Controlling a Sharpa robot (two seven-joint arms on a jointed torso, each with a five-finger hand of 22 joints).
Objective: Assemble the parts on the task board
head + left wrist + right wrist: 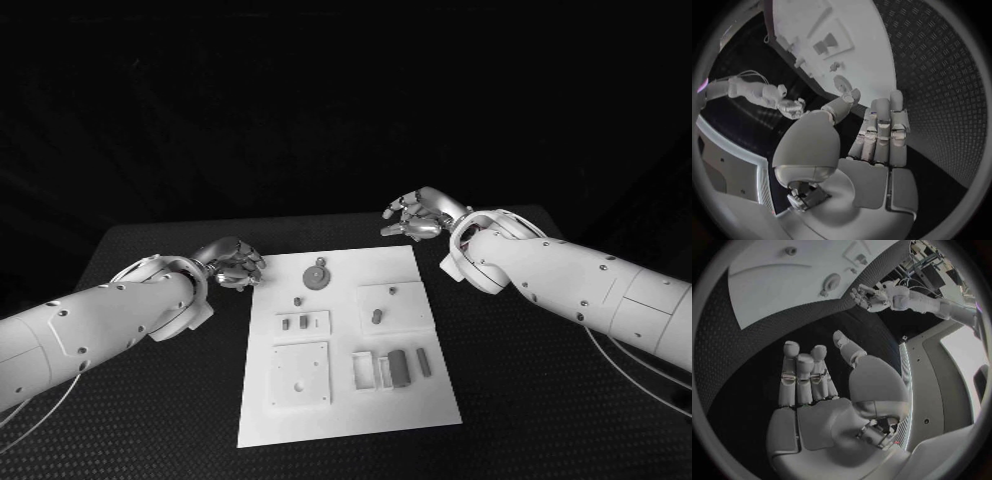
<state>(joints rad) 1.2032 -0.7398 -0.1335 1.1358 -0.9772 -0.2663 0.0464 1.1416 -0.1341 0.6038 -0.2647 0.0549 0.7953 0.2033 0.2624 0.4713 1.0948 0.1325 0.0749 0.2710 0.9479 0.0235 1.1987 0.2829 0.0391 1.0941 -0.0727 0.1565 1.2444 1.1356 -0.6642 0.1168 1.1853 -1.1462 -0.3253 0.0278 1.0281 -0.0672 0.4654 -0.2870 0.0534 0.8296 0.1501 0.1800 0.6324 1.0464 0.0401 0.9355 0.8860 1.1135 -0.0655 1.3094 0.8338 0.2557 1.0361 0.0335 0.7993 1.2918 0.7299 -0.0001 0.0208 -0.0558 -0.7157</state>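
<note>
No writing or brand mark can be read anywhere on the board or the arms.

The task board (pixel 346 350) is a white rectangular plate lying flat on the black table (pixel 577 400), its long axis running from 12 to 6 o'clock in the head view, with a slight lean. At its 12 o'clock end lies a round disc part (pixel 316 274) with a short stub pointing to 12. Just below it sits a small peg (pixel 297 300). Toward 3 o'clock a raised square block (pixel 392 305) carries a short upright slot piece (pixel 378 316). At the board's middle left a small plate (pixel 303 323) bears two little parts side by side. Toward 6 o'clock a larger square plate (pixel 302 375) lies flat with a hole at its middle, and beside it at 4 o'clock stands a row of open white trays, a thick dark block and a thin bar, their long axes running 12 to 6.

The left hand (pixel 235 264) hovers just off the board's 10 o'clock corner, holding nothing; in its wrist view its fingers (pixel 881 131) lie straight and side by side, the thumb apart. The right hand (pixel 418 215) hangs beyond the board's 1 o'clock corner, also empty, its fingers (pixel 803 377) extended with the thumb spread.

The table has a dimpled, textured black surface; the room beyond it is dark.
</note>
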